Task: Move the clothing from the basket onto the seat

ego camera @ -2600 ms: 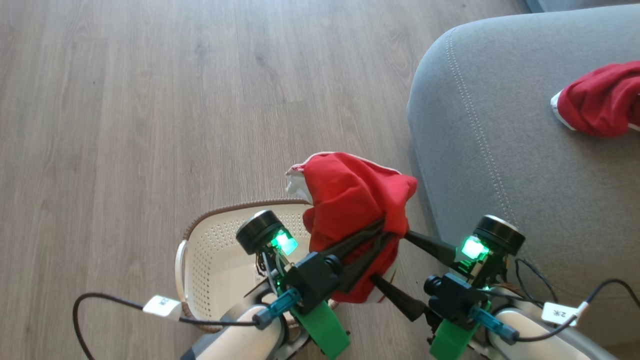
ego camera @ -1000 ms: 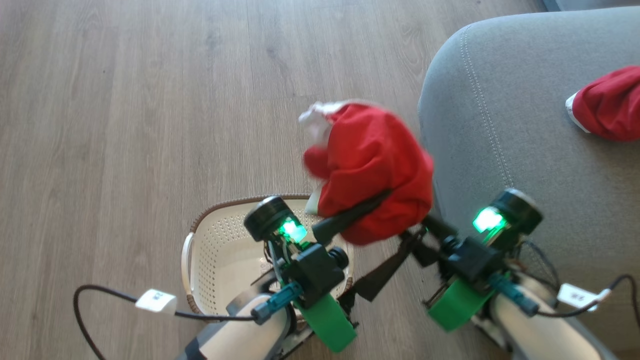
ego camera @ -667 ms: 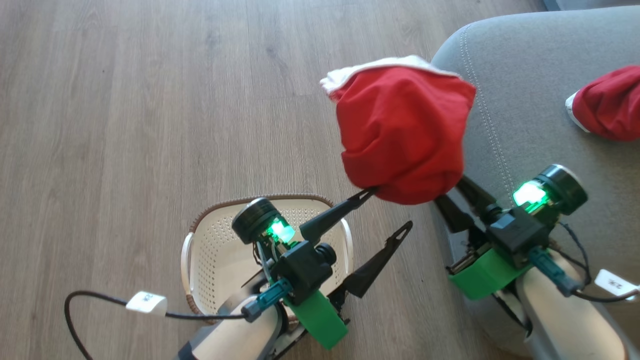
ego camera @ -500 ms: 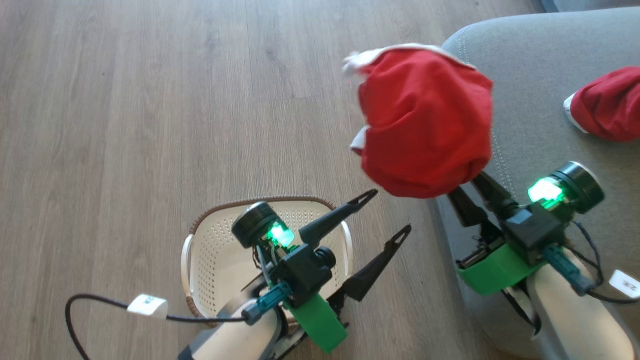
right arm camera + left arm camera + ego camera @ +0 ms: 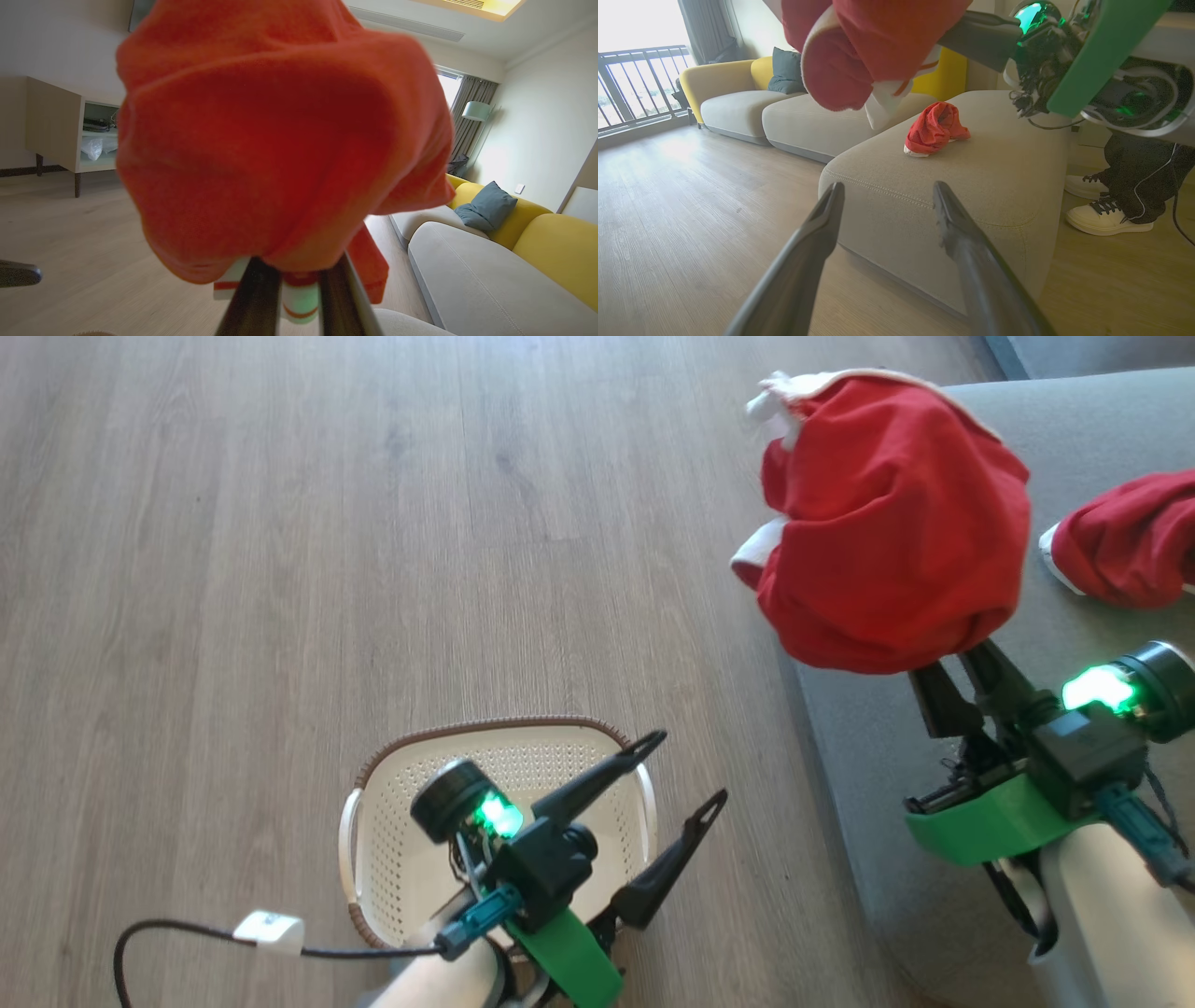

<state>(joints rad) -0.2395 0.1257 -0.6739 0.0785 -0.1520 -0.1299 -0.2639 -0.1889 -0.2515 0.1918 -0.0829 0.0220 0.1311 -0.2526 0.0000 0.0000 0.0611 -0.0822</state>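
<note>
The right end effector (image 5: 945, 665) is clenched on a gathered fold of one red garment (image 5: 887, 523). The garment balloons above and ahead of the fingers, clear of everything, with its white trim hanging off the far left side. Directly below the end effector lies the rounded edge of the grey seat (image 5: 845, 747), so the garment looks to be over the seat's border rather than well inside it.

The cloth reads as light, soft and limp. It should drape and drop wherever it is let go, and a pinch through a thick bunch should hold better than one on a thin trim edge.

Just beyond and to the right, the second garment (image 5: 1120, 537) lies crumpled on the seat. Well off to the left, the left end effector (image 5: 686, 768) is released and empty above the basket (image 5: 485, 723), whose visible floor is bare.
</note>
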